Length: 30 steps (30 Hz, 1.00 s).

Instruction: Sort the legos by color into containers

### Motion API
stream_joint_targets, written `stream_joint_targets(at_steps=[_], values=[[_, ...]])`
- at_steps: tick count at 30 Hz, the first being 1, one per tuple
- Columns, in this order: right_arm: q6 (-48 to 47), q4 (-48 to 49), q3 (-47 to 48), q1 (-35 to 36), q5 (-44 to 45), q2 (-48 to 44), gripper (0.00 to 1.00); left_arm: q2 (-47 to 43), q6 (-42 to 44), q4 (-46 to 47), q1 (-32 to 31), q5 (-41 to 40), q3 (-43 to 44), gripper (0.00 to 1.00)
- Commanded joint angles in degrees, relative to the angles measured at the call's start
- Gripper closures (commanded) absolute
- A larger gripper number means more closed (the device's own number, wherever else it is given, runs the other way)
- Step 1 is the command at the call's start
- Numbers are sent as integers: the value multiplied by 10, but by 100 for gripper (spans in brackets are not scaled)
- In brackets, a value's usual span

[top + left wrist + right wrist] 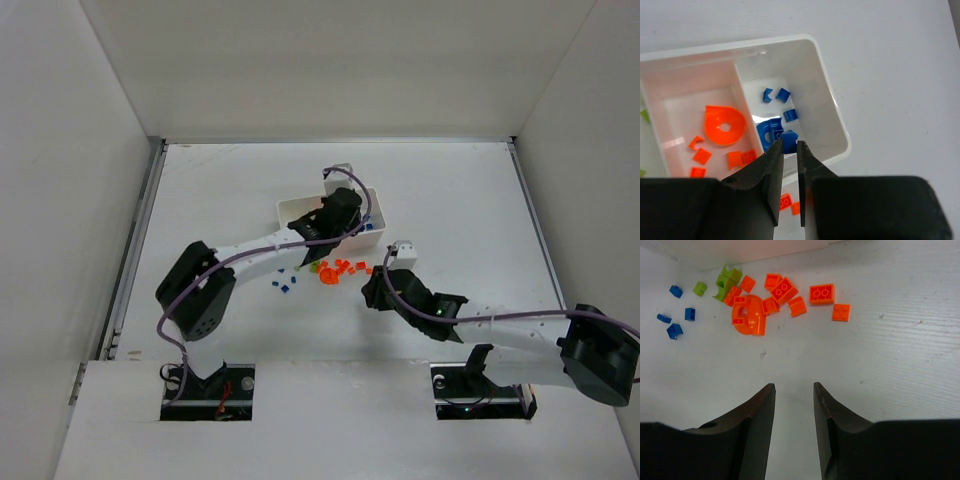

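From above, my left claw (338, 212) hangs over the white tray (293, 208), and my right claw (380, 290) sits near the loose legos (335, 270) on the table (460, 200). My left wrist shows jaws pinched almost together above the tray's end compartment (826, 100) of blue legos (771, 131). One blue brick (789, 136) sits at my tips; I cannot tell whether it is gripped. Orange pieces (725, 125) lie next door. My right wrist shows jaws apart, holding nothing, with orange bricks (782, 290), blue bricks (690, 314) and green bricks (726, 280) scattered ahead.

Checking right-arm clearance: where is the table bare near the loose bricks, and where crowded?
Bare: table right of the orange bricks and around the right gripper. Crowded: between tray and blue bricks, under the left arm.
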Motion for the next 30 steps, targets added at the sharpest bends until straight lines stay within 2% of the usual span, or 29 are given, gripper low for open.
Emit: stream_joint_targets(at_steps=[1,3,6,10,14,19,27,30], values=[[22,7,-5,8,24,-23,58,51,10,30,14,54,74,90],[24,8,-9,8,24,-30,58,75,8,33,17,58,95,88],[26,5,-9,9,24,-32,58,99,2,34,23,62,113,74],[23,22,-2,9,15,-7,58,82,0,39,26,60,96,64],[20,36,17,15,12,33,58,40,-2,50,40,58,45,65],[4,66,52,21,-2,102,58,-45,-17,67,57,48,-76,66],[-21,66,133,40,-5,228,42,-217,-29,51,86,14,-262,67],[-28,68,161,41,-4,269,42,-279,-27,22,89,0,-311,67]])
